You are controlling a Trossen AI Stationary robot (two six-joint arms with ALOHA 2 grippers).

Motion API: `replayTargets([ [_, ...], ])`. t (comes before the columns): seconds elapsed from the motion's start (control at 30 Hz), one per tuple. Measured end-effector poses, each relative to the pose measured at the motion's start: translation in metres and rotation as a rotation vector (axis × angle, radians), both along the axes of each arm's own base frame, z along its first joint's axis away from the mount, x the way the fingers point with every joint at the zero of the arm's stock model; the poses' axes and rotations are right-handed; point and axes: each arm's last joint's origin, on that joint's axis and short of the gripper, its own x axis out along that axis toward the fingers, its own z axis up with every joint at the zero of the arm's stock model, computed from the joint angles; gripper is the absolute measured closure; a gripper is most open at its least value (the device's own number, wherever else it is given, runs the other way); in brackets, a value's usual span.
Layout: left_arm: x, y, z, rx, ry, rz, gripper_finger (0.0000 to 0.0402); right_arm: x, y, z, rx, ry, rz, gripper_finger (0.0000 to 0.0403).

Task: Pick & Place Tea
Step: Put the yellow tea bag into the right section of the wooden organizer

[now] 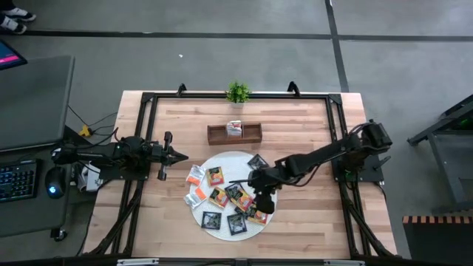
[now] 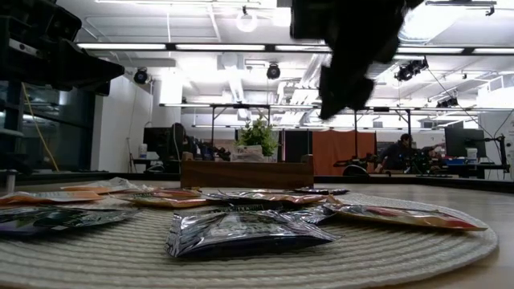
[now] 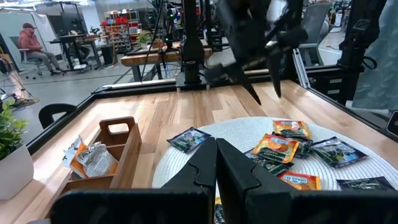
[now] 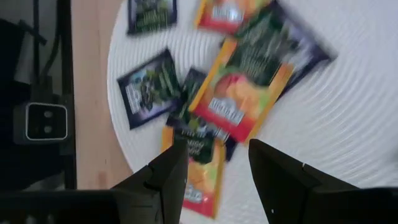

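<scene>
Right gripper (image 1: 264, 201) hovers above the round woven mat (image 1: 247, 158), fingers (image 4: 168, 171) spread partway and holding nothing. Below them the tea sachets (image 1: 238, 198) lie in an overlapping heap: an orange sachet (image 4: 239, 99) rests across black ones (image 4: 148, 87), with another orange one tucked under the edge. That is the danger: coming down here, the fingers could pinch two sachets at once, or slide the flat foil along the mat without lifting it. Two sachets already sit in the wooden tray (image 1: 219, 134) near the small plant (image 1: 237, 91). Left gripper (image 1: 164, 155) waits at the table's left side, fingers pressed shut and empty.
</scene>
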Motion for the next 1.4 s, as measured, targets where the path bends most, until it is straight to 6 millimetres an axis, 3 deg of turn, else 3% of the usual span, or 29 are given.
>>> replayTargets([
  [0.23, 0.000, 0.000, 0.000, 0.000, 0.000, 0.000, 0.0401, 0.009, -0.001, -0.029, 0.108, 0.128, -0.049, 0.0235],
  [0.7, 0.000, 0.000, 0.000, 0.000, 0.000, 0.000, 0.0401, 0.020, -0.022, -0.035, 0.190, 0.157, -0.259, 0.0216],
  [0.97, 0.000, 0.000, 0.000, 0.000, 0.000, 0.000, 0.0401, 0.032, -0.020, -0.053, 0.289, 0.162, -0.304, 0.0216],
  [1.4, 0.000, 0.000, 0.000, 0.000, 0.000, 0.000, 0.0401, 0.033, -0.021, -0.063, 0.267, 0.186, -0.332, 0.0217],
])
